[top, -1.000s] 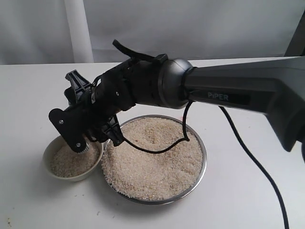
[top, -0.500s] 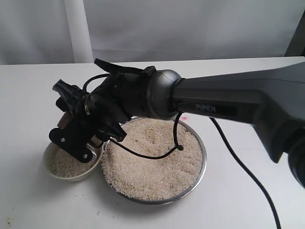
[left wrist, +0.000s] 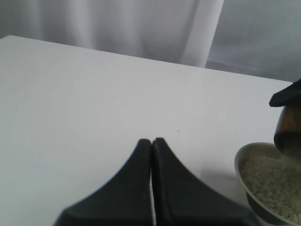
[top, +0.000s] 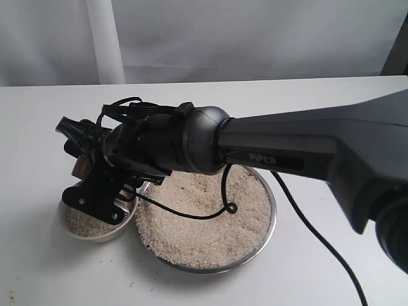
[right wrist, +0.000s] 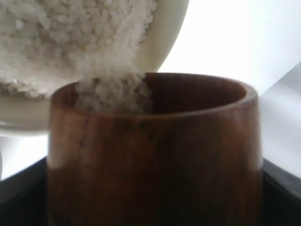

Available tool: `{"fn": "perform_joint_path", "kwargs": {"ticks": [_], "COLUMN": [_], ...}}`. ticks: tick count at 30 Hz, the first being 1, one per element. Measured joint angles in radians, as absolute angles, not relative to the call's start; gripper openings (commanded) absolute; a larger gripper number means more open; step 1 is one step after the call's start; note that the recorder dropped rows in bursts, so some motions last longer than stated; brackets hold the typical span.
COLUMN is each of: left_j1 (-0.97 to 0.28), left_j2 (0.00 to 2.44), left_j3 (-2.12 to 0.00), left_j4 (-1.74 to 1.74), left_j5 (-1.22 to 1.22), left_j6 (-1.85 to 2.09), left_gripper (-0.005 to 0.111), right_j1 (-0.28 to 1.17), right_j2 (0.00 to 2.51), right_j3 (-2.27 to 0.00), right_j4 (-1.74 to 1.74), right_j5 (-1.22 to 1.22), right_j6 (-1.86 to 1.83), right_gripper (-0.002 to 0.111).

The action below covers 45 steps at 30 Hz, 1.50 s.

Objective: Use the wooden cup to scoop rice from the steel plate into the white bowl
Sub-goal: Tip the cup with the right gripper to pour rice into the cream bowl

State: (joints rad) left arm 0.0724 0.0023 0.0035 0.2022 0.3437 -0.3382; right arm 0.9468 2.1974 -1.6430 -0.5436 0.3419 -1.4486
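Right gripper point(top: 81, 164) clamps wooden cup point(right wrist: 155, 155), tipped over white bowl point(top: 95, 234); rice point(right wrist: 113, 92) spilling from its lip; left gripper point(left wrist: 151, 150) jaws pressed together

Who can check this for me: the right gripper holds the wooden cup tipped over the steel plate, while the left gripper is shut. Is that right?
Not quite. The right gripper holds the wooden cup tipped over the white bowl, not the steel plate; the right wrist view shows rice at the cup's lip with the bowl beyond. The left gripper is shut.
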Motion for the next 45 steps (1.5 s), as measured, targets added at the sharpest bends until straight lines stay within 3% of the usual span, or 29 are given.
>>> {"fn": "perform_joint_path", "kwargs": {"ticks": [21, 45], "left_j1": [0.072, 0.072], "left_j2": [0.002, 0.002], "left_j3": [0.004, 0.004], "left_j4": [0.202, 0.202], "left_j5": [0.344, 0.344], "left_j6": [-0.338, -0.338], "left_gripper": [0.0, 0.0], "right_j1": [0.972, 0.987], "right_j2": [2.197, 2.197], "right_j3": [-1.643, -1.643], "right_j4": [-0.802, -0.837], "right_j5": [0.366, 0.367], "right_j6": [-1.235, -1.191], "right_gripper": [0.0, 0.0]}}
